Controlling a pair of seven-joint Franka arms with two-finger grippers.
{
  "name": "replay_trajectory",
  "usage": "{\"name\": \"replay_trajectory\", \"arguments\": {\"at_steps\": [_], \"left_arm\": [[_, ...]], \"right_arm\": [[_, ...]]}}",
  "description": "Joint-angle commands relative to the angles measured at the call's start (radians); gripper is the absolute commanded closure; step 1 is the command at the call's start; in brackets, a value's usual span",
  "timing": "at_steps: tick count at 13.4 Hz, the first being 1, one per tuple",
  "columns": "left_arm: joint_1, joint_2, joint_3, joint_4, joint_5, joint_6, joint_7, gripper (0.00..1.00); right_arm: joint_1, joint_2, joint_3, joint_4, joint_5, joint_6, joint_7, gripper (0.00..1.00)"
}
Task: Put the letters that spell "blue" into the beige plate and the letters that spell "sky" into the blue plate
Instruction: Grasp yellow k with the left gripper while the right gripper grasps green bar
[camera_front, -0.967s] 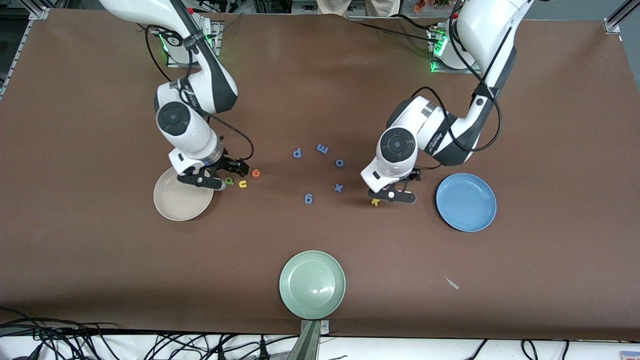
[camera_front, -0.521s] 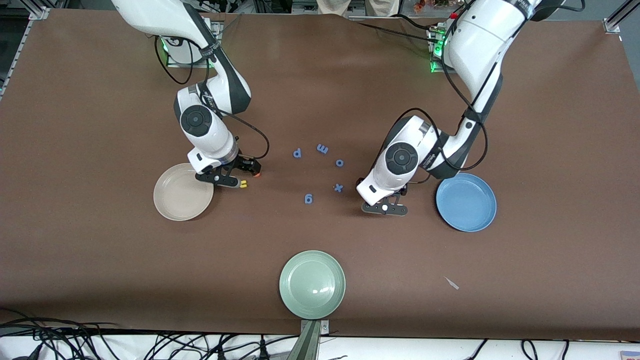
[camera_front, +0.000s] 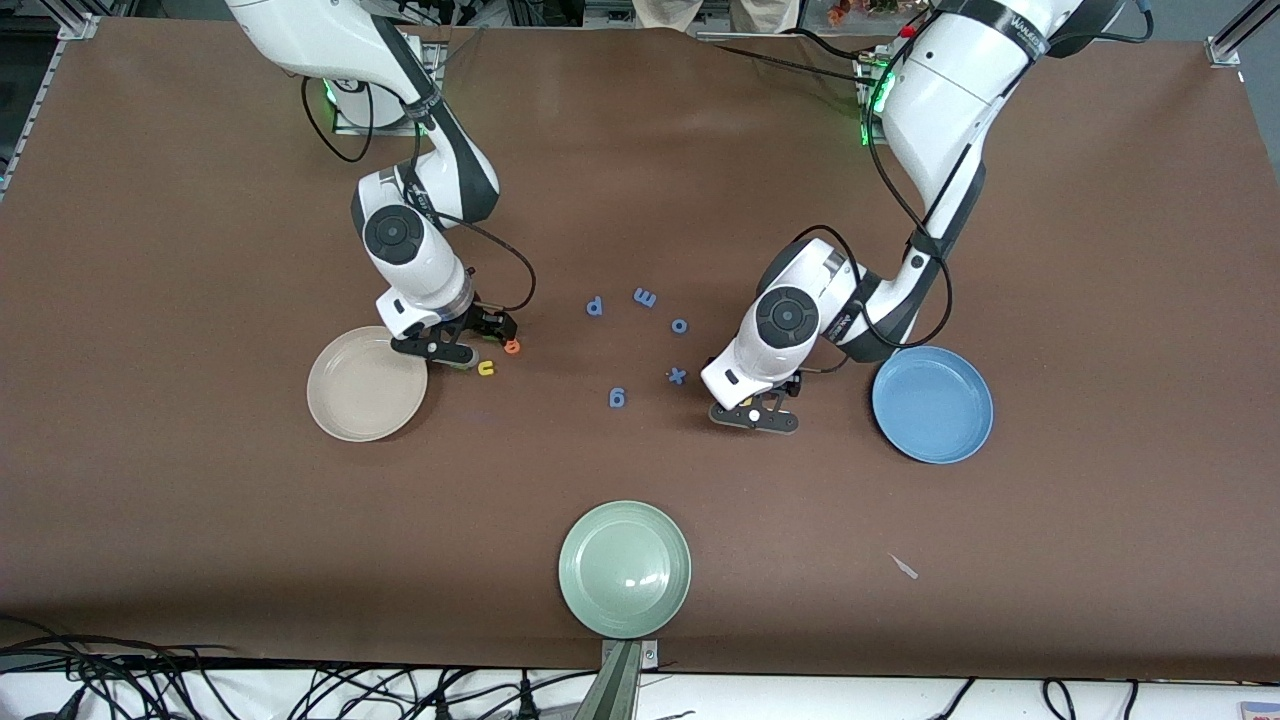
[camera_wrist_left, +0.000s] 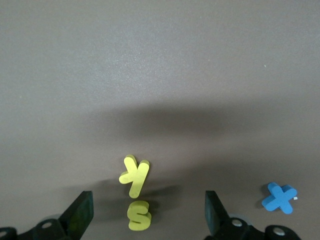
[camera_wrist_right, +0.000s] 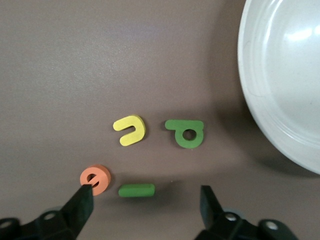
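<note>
1. The brown table (camera_front: 200, 520) is seen to carry three plates, well apart: the beige plate (camera_front: 360, 395) toward the right arm's end, the blue plate (camera_front: 932, 404) toward the left arm's end, and a pale green plate (camera_front: 624, 569) nearest the front camera. All three are seen bare.
2. The right gripper (camera_wrist_right: 145, 210) is held low over the table just beside the beige plate, its jaws spread wide with nothing between them. The left gripper (camera_wrist_left: 147, 220) is held low between the blue letters and the blue plate, jaws likewise apart and empty.
3. Five blue letters (camera_front: 646, 297) are scattered on the table between the two arms.
4. Under the right gripper four letters are found on the table: the green "b" (camera_wrist_right: 186, 133), the yellow "u" (camera_wrist_right: 130, 130), the orange "e" (camera_wrist_right: 96, 178) and the green "l" (camera_wrist_right: 136, 190), the "l" lying between the fingers (camera_wrist_right: 80, 205).
5. Under the left gripper the yellow "k" (camera_wrist_left: 134, 176) and yellow "s" (camera_wrist_left: 139, 215) are seen lying touching; the "y" is not made out.
</note>
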Motion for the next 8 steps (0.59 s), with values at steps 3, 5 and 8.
{"name": "replay_trajectory", "arguments": {"at_steps": [3, 5, 8], "left_arm": [[0.001, 0.028, 0.006, 0.012, 0.024, 0.069, 0.076, 0.21], [0.005, 0.028, 0.007, 0.009, 0.024, 0.069, 0.105, 0.21], [0.005, 0.031, 0.009, 0.007, 0.024, 0.069, 0.118, 0.27]], "right_arm": [[0.014, 0.004, -0.001, -0.016, 0.004, 0.033, -0.014, 0.23], [0.015, 0.01, -0.001, -0.016, 0.004, 0.042, -0.014, 0.23], [0.012, 0.015, -0.001, -0.011, 0.005, 0.042, -0.016, 0.23]]}}
